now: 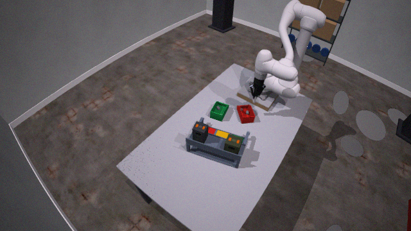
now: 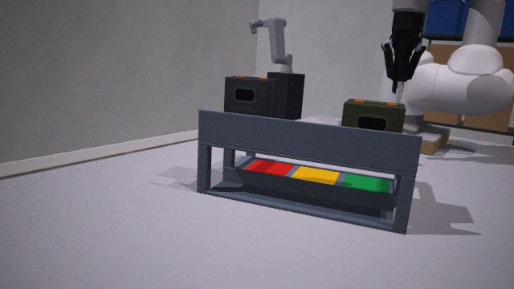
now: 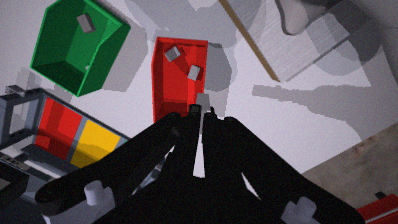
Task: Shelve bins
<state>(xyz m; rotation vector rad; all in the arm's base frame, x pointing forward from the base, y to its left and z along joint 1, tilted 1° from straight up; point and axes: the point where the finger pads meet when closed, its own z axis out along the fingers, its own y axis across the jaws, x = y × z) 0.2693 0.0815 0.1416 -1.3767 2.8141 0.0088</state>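
shut tight at the gripper [image 1: 255, 97] [image 2: 397, 90] [image 3: 202, 102], with fingertips together, pointing down and clamped on nothing. hanging above the table [image 1: 192, 186] [image 2: 161, 241] [image 3: 270, 130], touching neither bin. just below, near the fingertips, to be found beside the pale base board [image 1: 253, 101] [image 2: 431, 146] [image 3: 295, 60] with its wooden edge.

a little further from the gripper, on the table, to be seen at the red bin [image 1: 245, 120] [image 3: 172, 95]: lying open side up, with small gray parts [image 3: 194, 73] inside. in the wrist view, overlapped at its near end by the closed fingertips; in the top view, well clear of them. beside it, apart and also open side up, to be seen at the green bin [image 1: 216, 116] [image 3: 70, 62]: holding a gray part [image 1: 218, 108] [image 3: 86, 23].

beyond both bins from the gripper, standing at the gray-blue shelf [image 1: 215, 148] [image 2: 305, 134] [image 3: 33, 120]: showing below its top level a red mark [image 1: 211, 130] [image 2: 277, 166] [image 3: 57, 127], a yellow mark [image 1: 221, 134] [image 2: 317, 176] [image 3: 95, 142] and a green mark [image 2: 367, 183], with neither bin on them. up top, near opposite ends, carrying a dark gray box [image 1: 200, 135] [image 2: 257, 106] and an olive box [image 1: 232, 147] [image 2: 373, 112].
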